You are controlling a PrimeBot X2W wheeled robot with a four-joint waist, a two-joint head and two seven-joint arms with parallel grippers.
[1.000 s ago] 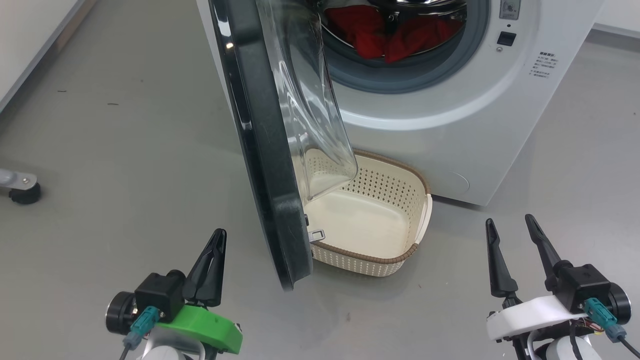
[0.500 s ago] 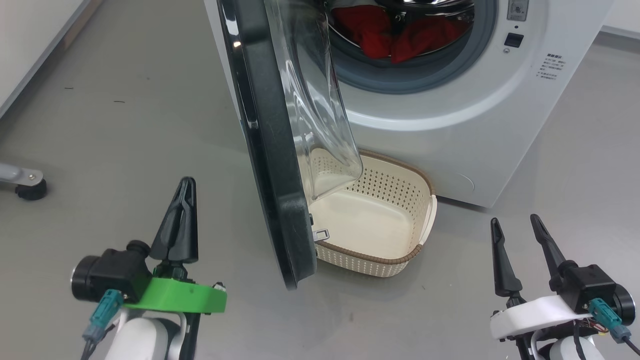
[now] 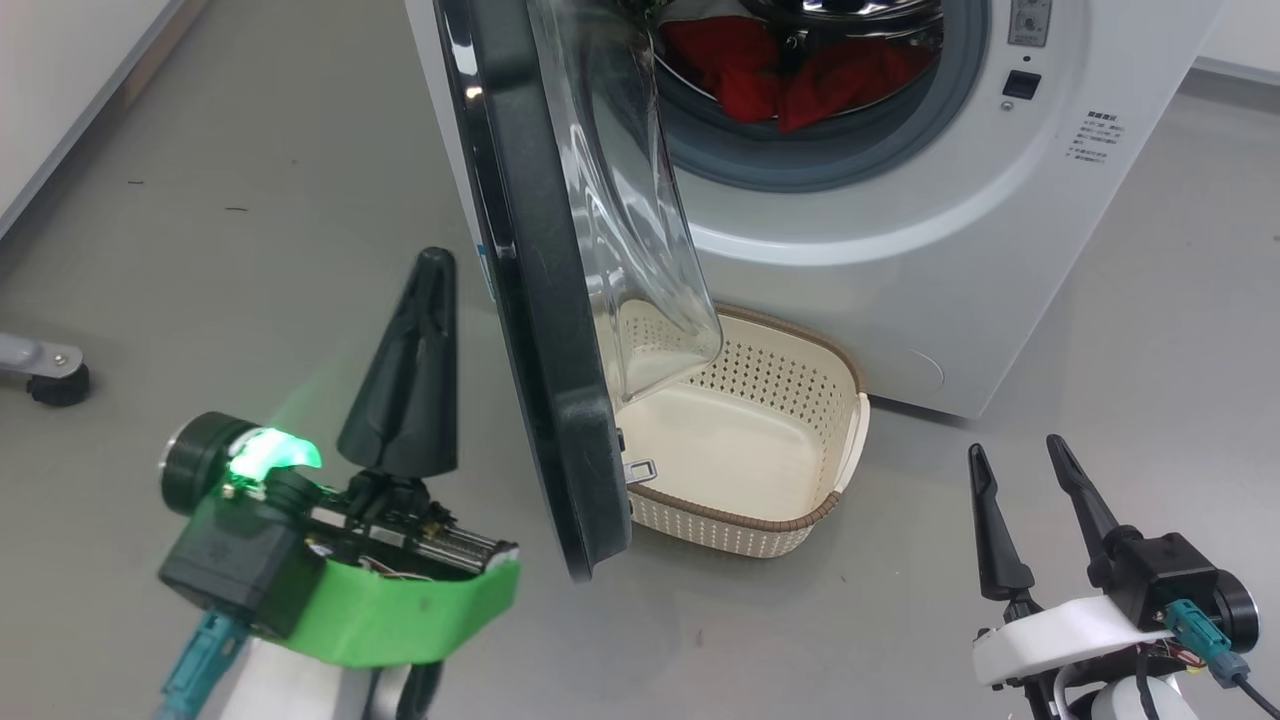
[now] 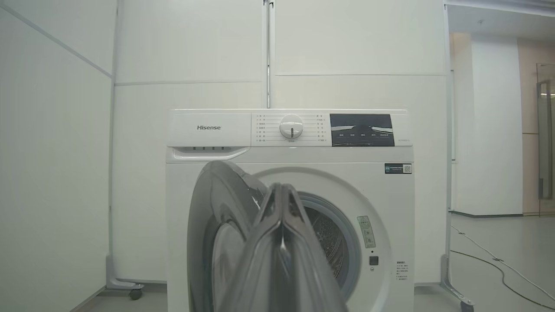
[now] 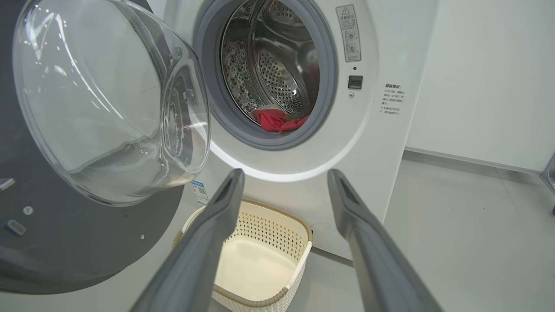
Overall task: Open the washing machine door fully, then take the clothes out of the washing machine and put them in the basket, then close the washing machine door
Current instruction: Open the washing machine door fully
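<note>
The white washing machine [image 3: 900, 230] stands ahead with its black washing machine door [image 3: 530, 300] swung out towards me, the glass bowl [image 3: 630, 200] facing right. Red clothes [image 3: 790, 70] lie inside the drum. The cream basket [image 3: 790, 335] sits empty on the floor below the opening, partly behind the door. My left gripper [image 3: 435, 262] is shut, holds nothing and points up just left of the door's outer face. My right gripper [image 3: 1015, 448] stands open and empty to the right of the basket. In the right wrist view the open gripper [image 5: 286, 173] frames the basket [image 5: 303, 225], clothes [image 5: 279, 120] and door [image 5: 65, 242].
A grey leg with a black caster [image 3: 55, 385] stands on the floor at far left, near a white wall. In the left wrist view a cable [image 4: 498, 260] runs over the floor right of the machine [image 4: 290, 138]. A wheeled frame foot [image 4: 135, 294] is at its left.
My left arm has risen and rolled, bringing its shut fingers up and closer to the door's outer face. The right gripper has hardly moved. The door and basket stay put.
</note>
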